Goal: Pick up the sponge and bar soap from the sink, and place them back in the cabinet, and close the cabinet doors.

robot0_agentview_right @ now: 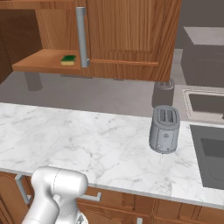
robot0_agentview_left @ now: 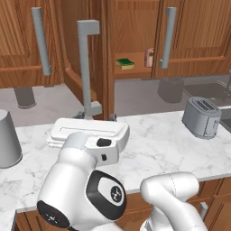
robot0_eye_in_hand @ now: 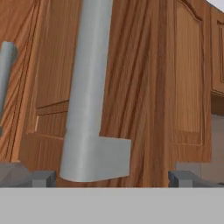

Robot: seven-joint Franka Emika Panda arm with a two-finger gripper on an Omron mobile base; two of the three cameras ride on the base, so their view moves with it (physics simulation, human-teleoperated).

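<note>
Reaching: the arm is stretching forward over the marble counter toward the cabinet.
Gripper: the gripper is standing wide open, holding nothing; in the hand view its two tips are sitting far apart, with the foot of a grey bar handle between them, close in front.
Left door: one of the doors is standing open, swung out toward the robot, its long handle rising just beyond the hand.
Right door: the other door is looking closed or nearly so; I cannot tell exactly.
Toaster: the toaster is standing on the counter, to the right of the arm.
Sink: the sink is lying at the right end of the counter.
Sponge: the sponge is lying on the shelf inside the cabinet.
Soap: the soap is standing on the same shelf, right of the sponge, partly hidden by the right door's edge.
</note>
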